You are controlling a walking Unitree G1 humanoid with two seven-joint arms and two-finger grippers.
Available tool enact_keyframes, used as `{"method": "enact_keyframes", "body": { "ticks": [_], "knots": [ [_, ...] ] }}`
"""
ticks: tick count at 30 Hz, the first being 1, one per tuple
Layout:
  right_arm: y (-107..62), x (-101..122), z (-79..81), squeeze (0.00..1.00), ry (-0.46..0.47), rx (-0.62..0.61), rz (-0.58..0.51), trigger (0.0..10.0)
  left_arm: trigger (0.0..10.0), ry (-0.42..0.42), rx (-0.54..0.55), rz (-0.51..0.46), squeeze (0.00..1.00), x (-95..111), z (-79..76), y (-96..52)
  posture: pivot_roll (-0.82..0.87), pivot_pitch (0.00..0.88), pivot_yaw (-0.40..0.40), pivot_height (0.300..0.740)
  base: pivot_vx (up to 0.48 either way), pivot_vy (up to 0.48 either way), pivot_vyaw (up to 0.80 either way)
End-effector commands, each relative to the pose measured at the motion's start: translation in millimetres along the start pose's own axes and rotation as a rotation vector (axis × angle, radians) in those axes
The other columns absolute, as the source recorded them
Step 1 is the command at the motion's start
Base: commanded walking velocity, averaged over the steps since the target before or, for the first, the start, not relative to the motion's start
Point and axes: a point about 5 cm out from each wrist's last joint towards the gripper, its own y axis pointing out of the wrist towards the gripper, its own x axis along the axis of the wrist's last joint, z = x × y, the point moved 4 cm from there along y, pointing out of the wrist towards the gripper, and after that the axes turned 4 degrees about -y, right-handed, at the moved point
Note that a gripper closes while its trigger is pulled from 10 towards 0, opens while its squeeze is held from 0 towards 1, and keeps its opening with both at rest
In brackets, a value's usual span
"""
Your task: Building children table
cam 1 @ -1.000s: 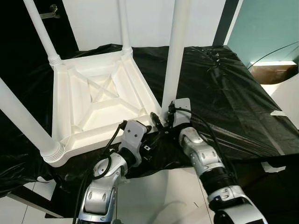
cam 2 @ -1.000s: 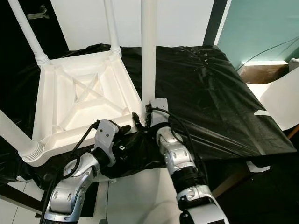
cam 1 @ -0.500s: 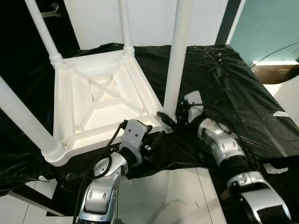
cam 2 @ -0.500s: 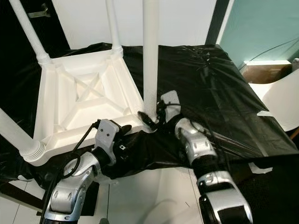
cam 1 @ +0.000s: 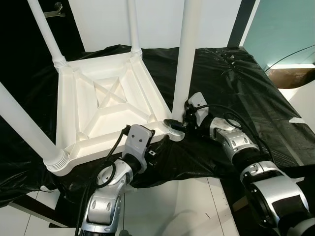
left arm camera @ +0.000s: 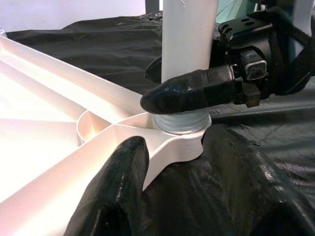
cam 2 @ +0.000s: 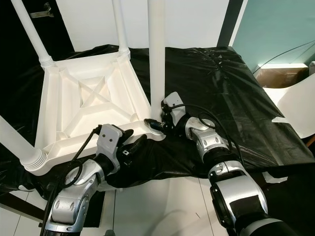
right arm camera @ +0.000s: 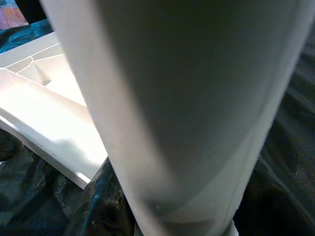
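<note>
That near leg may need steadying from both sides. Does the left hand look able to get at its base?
Probably yes. The left hand sits at the tabletop's near corner beside the leg, though the right hand already wraps its base.

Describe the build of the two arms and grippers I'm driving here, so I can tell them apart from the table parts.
Both arms are silver, jointed shells with dark ribbed bands at the joints. Each wrist carries a pale grey plate and loose black cables. The left gripper and right gripper each have two long, rounded, matte black fingers; a small black camera block sits behind the right one.
</note>
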Motion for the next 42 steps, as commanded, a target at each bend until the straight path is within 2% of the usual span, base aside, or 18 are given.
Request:
{"method": "enact_keyframes", "body": {
  "ticks": [1, 4, 5, 13, 17, 23, 24, 25, 26, 29, 30, 42],
  "knots": [
    [-0.1, -11, 3.1, 0.00, 0.006, 0.020, 0.049, 0.0, 10.0, -0.007, 0.010, 0.007, 0.00, -1, 0.1, 0.0, 0.09, 0.000, -0.040, 0.740, 0.000, 0.000, 0.00],
    [-0.2, -12, 2.2, 0.00, 0.014, 0.013, 0.050, 0.0, 10.0, -0.007, 0.009, 0.007, 0.00, -1, -0.2, 0.2, 0.09, 0.000, -0.040, 0.740, 0.000, 0.000, 0.00],
    [-0.3, -14, -0.1, 0.00, 0.034, -0.012, 0.053, 10.0, 10.0, -0.006, 0.006, 0.008, 0.00, -1, -0.7, 0.7, 0.08, 0.000, -0.037, 0.740, 0.000, 0.000, 0.00],
    [0.0, -24, -6.9, 0.00, 0.087, -0.157, 0.086, 10.0, 10.0, -0.007, -0.008, 0.015, 0.00, -2, -2.8, 1.0, 0.08, 0.000, -0.035, 0.740, 0.000, 0.000, 0.00],
    [3.8, -31, -7.4, 0.00, 0.171, -0.312, 0.105, 10.0, 10.0, -0.011, -0.013, 0.019, 0.00, -3, -4.8, 0.6, 0.07, 0.000, -0.035, 0.740, 0.000, 0.000, 0.00],
    [9.0, -29, -1.1, 0.00, 0.195, -0.417, 0.096, 10.0, 10.0, -0.019, -0.012, 0.022, 0.00, -5, -5.6, 0.0, 0.07, 0.000, -0.032, 0.740, 0.000, 0.000, 0.00],
    [10.8, -28, 1.7, 0.00, 0.197, -0.470, 0.088, 10.0, 10.0, -0.022, -0.012, 0.023, 0.00, -5, -5.9, -0.3, 0.07, 0.000, -0.032, 0.740, 0.000, 0.000, 0.00],
    [10.8, -28, 1.7, 0.00, 0.197, -0.470, 0.088, 10.0, 10.0, -0.022, -0.012, 0.023, 0.00, -5, -5.9, -0.3, 0.07, 0.000, -0.032, 0.740, 0.000, 0.000, 0.00],
    [12.2, -27, 4.6, 0.00, 0.216, -0.539, 0.082, 10.0, 10.0, -0.023, -0.011, 0.024, 0.00, -5, -5.7, -0.2, 0.07, 0.000, -0.031, 0.740, 0.000, 0.000, 0.00],
    [12.6, -27, 6.2, 0.00, 0.231, -0.585, 0.080, 10.0, 10.0, -0.024, -0.011, 0.024, 0.00, -5, -5.6, -0.1, 0.07, 0.000, -0.031, 0.740, 0.000, 0.000, 0.00],
    [14.3, -24, 10.3, 0.00, 0.270, -0.652, 0.075, 10.0, 10.0, -0.025, -0.008, 0.022, 0.00, -4, -4.7, 0.7, 0.07, 0.000, -0.032, 0.740, 0.000, 0.000, 0.00],
    [11.9, -15, 9.2, 0.00, 0.287, -0.681, 0.058, 10.0, 10.0, -0.025, -0.006, 0.020, 0.00, -3, -3.1, 2.8, 0.06, 0.000, -0.029, 0.740, 0.000, 0.000, 0.00]
  ]
}}
